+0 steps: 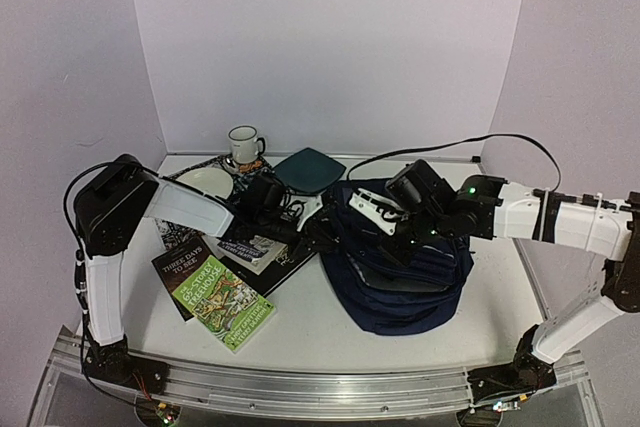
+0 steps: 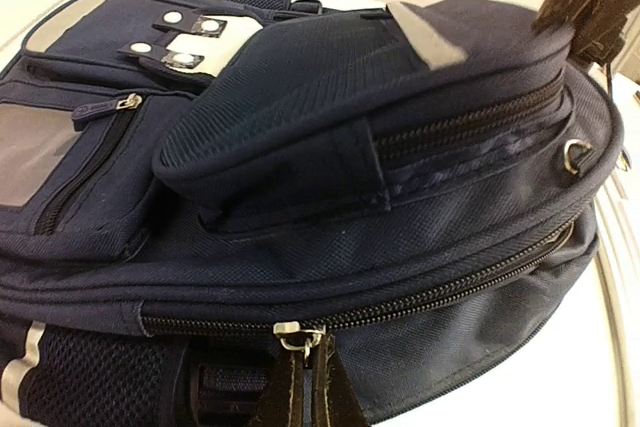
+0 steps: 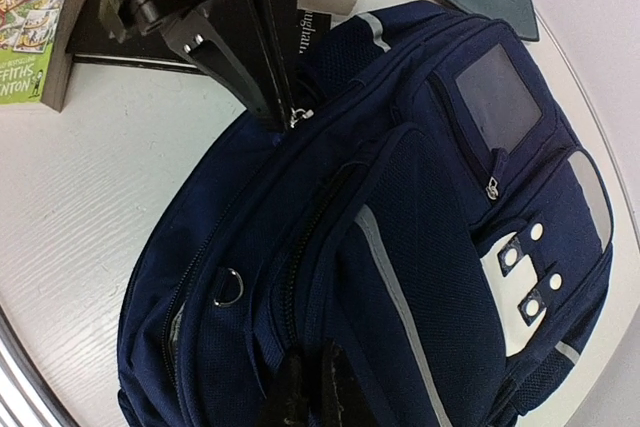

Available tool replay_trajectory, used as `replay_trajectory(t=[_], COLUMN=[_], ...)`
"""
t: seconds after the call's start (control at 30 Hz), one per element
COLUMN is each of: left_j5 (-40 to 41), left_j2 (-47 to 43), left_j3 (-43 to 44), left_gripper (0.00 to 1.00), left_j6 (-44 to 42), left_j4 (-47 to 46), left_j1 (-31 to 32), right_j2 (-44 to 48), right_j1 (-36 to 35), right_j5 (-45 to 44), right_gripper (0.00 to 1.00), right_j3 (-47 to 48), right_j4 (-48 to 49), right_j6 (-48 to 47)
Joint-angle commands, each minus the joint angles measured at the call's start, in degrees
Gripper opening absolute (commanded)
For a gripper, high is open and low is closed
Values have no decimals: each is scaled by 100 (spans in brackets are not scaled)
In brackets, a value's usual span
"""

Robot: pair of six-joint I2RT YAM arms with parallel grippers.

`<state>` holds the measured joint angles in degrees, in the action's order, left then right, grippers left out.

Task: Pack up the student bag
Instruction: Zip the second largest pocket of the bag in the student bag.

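The navy student bag (image 1: 405, 282) lies flat on the table with its front pockets facing up. In the left wrist view my left gripper (image 2: 308, 349) is shut on the metal zipper pull (image 2: 297, 334) of the bag's (image 2: 300, 147) main compartment, whose zipper runs open to the right. The right wrist view shows those left fingers (image 3: 262, 77) meeting the pull (image 3: 297, 115) at the bag's (image 3: 420, 247) rim. My right gripper (image 3: 315, 359) is shut, pinching fabric beside a zipper near the top. From above, the left gripper (image 1: 318, 232) is at the bag's left edge and the right gripper over its middle.
Left of the bag lie a green paperback (image 1: 228, 299) and darker books (image 1: 250, 252). Behind them stand a white mug (image 1: 243, 144), a white plate (image 1: 205, 182) and a dark teal square plate (image 1: 310, 169). A metal D-ring (image 3: 228, 287) hangs on the bag's side.
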<state>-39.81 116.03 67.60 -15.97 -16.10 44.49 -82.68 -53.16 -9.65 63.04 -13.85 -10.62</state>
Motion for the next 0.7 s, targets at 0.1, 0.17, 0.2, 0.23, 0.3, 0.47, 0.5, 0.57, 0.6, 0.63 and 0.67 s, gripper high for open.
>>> replay_trajectory(t=[0.1, 0.17, 0.2, 0.23, 0.3, 0.47, 0.5, 0.57, 0.6, 0.63, 0.67], left_j5=[231, 341, 394, 454, 536, 672, 698, 745, 795, 879, 981], left_j2=[-849, -856, -850, -839, -837, -1001, -1047, -1170, -1248, -1366, -1467], left_j3=[-462, -469, -461, -441, -396, -320, -336, -462, -576, -726, -880], left_gripper=[0, 0, 0, 0, 0, 0, 0, 0, 0, 0, 0], left_j6=[618, 904, 1059, 1198, 1472, 1999, 2124, 2365, 2496, 2656, 2807], left_j4=[-77, -83, -87, -85, -85, -146, -193, -434, -586, -799, -1025], left_j1=[513, 665, 734, 806, 979, 1389, 1467, 1573, 1593, 1597, 1600], right_j2=[-495, -571, -602, -637, -702, -792, -806, -845, -878, -914, -933], right_j1=[-14, -10, -11, -14, -15, -14, -16, -7, 1, 13, 18], right_j5=[-683, -669, -671, -684, -731, -740, -735, -686, -645, -589, -510], right_gripper=[0, 0, 0, 0, 0, 0, 0, 0, 0, 0, 0], right_j3=[440, 433, 415, 390, 344, 136, 87, 17, -9, -67, -96], right_j4=[324, 478, 582, 694, 886, 1504, 1636, 1859, 1957, 2101, 2189], right_j6=[144, 181, 202, 223, 274, 409, 449, 560, 620, 692, 767])
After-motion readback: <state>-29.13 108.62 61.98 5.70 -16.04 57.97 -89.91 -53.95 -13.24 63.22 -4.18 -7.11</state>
